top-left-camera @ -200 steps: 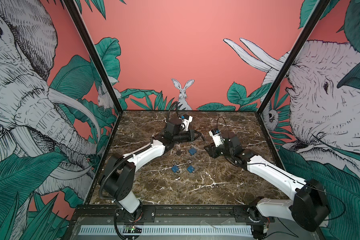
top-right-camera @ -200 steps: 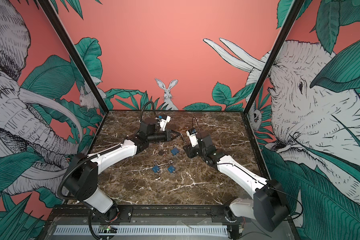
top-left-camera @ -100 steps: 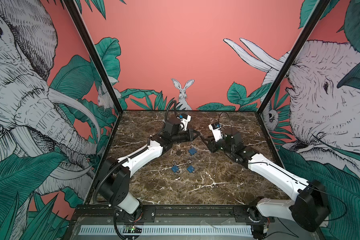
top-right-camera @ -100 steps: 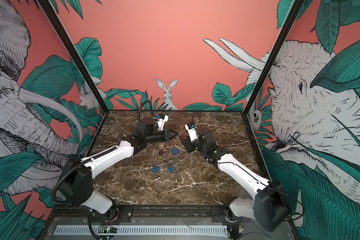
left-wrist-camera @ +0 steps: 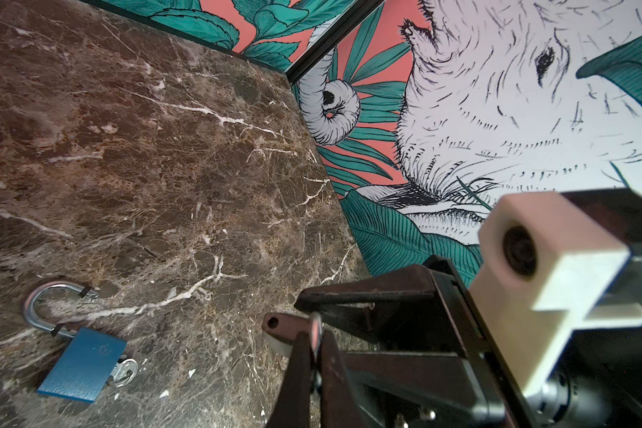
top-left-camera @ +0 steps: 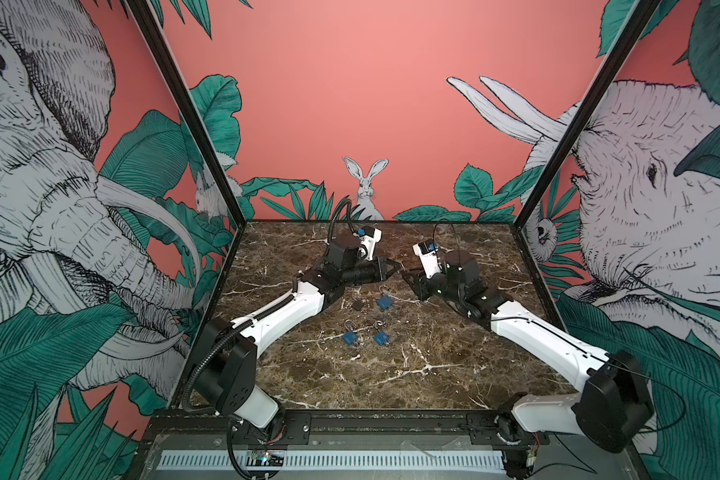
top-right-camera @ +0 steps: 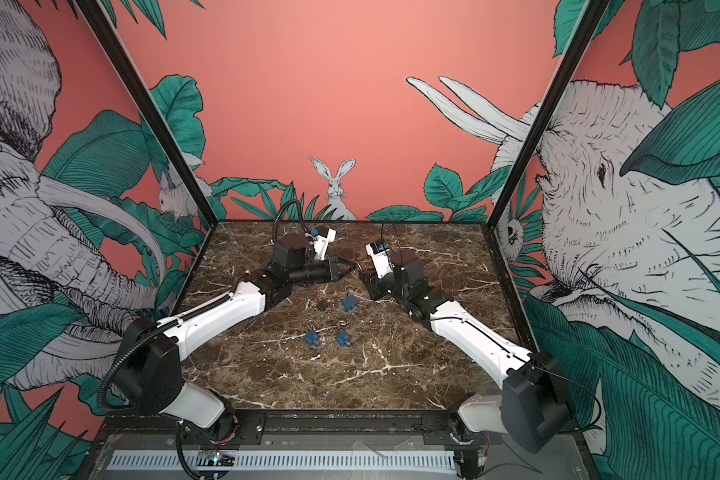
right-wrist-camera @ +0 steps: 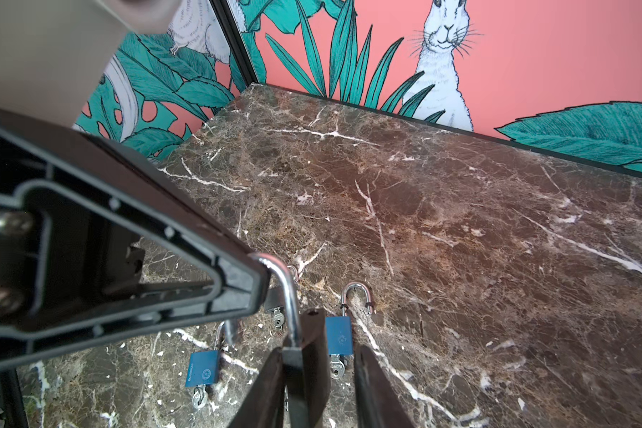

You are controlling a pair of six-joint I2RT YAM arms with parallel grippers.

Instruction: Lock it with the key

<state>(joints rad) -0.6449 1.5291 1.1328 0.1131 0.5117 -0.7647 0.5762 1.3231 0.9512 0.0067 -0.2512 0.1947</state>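
Nearest, on the marble table point(top-left-camera: 391, 382), a first blue padlock point(top-left-camera: 351, 337) and a second blue padlock point(top-left-camera: 381, 338) lie side by side. Beyond them lie a loose dark padlock point(top-left-camera: 357, 305) and a third blue padlock point(top-left-camera: 385, 302). Farther back, my grippers meet tip to tip above the marble. My left gripper point(left-wrist-camera: 315, 333) is pressed together on the shackle point(right-wrist-camera: 288, 296) of the held padlock point(right-wrist-camera: 315, 344). My right gripper point(right-wrist-camera: 317, 357) stands spread round its body, one finger point(right-wrist-camera: 371, 389) clear of it. Position of its key: cannot tell.
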